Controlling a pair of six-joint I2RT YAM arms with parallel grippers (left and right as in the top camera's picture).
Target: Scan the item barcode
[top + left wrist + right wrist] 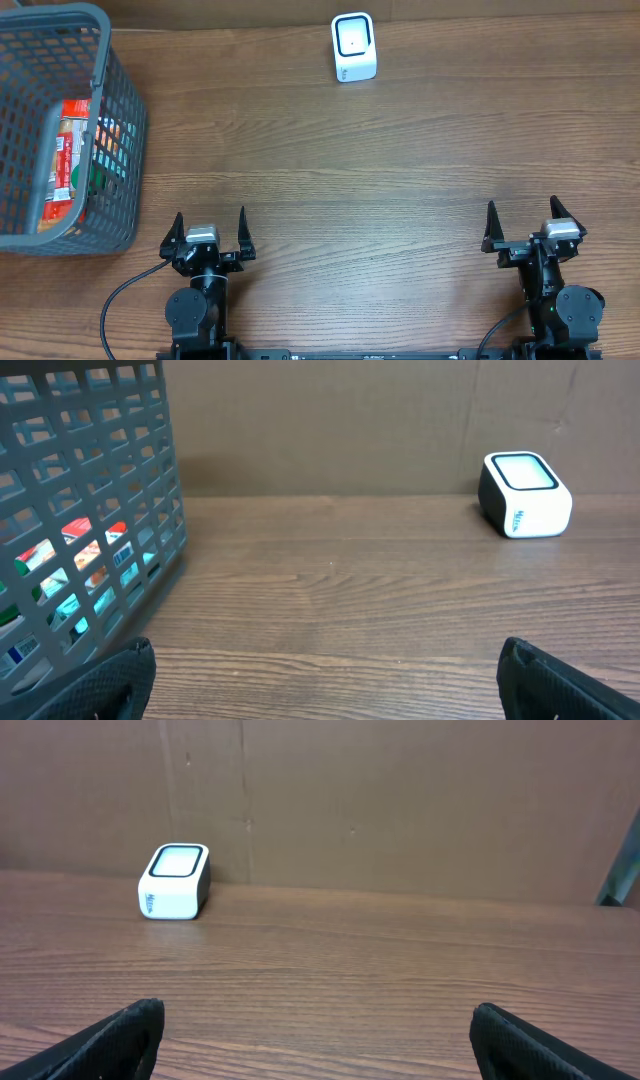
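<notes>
Left gripper (210, 214), right gripper (521, 204) raised (agape)

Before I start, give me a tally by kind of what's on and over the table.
Grey basket: 1
White scanner: 1
Open pincers: 2, left pincer and right pincer
Total: 4
Packets in the basket overlap; count unclear.

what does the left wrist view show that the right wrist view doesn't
Only the left wrist view: the grey basket at the left, with colourful packets showing through its mesh.
Only the right wrist view: a grey-blue bar at the far right edge, too cropped to identify.
Both: the white scanner on the wooden table before a brown backdrop, each framed by its own open gripper, left gripper or right gripper.
</notes>
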